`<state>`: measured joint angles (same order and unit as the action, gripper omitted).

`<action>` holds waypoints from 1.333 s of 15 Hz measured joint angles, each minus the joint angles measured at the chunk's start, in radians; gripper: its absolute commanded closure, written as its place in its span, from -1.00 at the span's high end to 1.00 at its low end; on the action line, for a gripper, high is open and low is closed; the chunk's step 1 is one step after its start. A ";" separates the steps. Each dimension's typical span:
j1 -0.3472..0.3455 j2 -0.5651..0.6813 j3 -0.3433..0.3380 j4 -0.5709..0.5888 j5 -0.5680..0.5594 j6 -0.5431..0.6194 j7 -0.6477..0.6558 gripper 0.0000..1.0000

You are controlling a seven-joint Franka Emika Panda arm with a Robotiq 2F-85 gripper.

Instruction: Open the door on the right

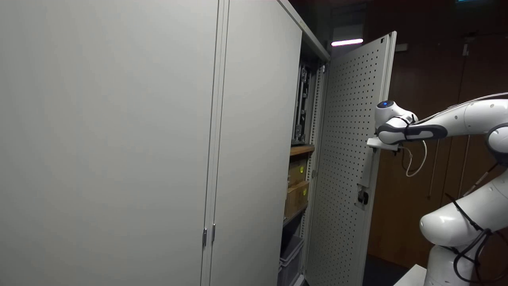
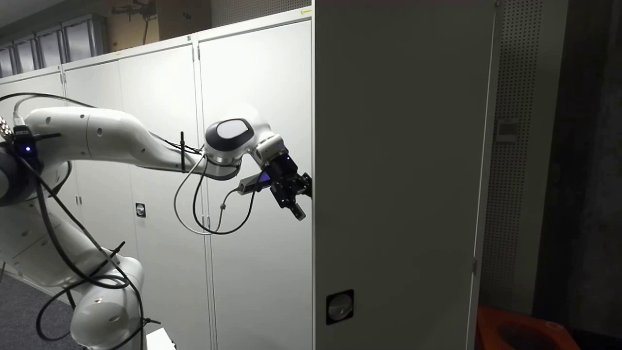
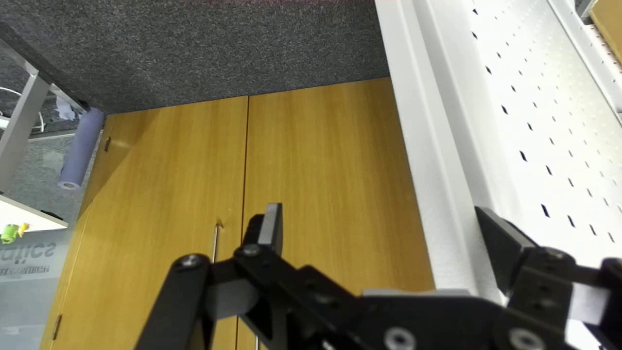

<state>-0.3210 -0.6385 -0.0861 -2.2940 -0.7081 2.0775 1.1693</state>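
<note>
Black gripper (image 3: 376,211), jaws spread, straddles the free edge of the perforated door (image 1: 345,139), which stands swung out from the cabinet (image 1: 254,139); I expect stiff, weighty metal, best pushed by its inner rim.

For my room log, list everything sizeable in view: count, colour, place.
perforated door: one, light grey, standing open
plain doors: several, light grey, both exterior views
cardboard boxes: at least two, brown, in cabinet
bin: at least one, grey, in cabinet
crates: at least three, grey, above plain doors
wooden doors: two, brown, wrist view
roll: one, purple, beside wooden doors
carpet: one, dark grey, wrist view
unidentified object: one, orange, in an exterior view
arm: one, white, both exterior views
gripper: one, black, open, at perforated door's edge
</note>
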 measured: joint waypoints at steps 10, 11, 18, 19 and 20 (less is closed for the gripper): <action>-0.029 0.014 -0.028 -0.002 -0.011 0.000 -0.016 1.00; -0.032 0.015 -0.030 -0.002 -0.013 0.000 -0.021 1.00; -0.036 0.024 -0.065 -0.002 -0.026 0.010 -0.059 1.00; -0.037 0.025 -0.072 -0.002 -0.026 0.014 -0.064 1.00; -0.037 0.025 -0.080 -0.002 -0.026 0.019 -0.068 1.00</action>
<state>-0.3581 -0.6130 -0.1659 -2.2961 -0.7345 2.0967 1.1012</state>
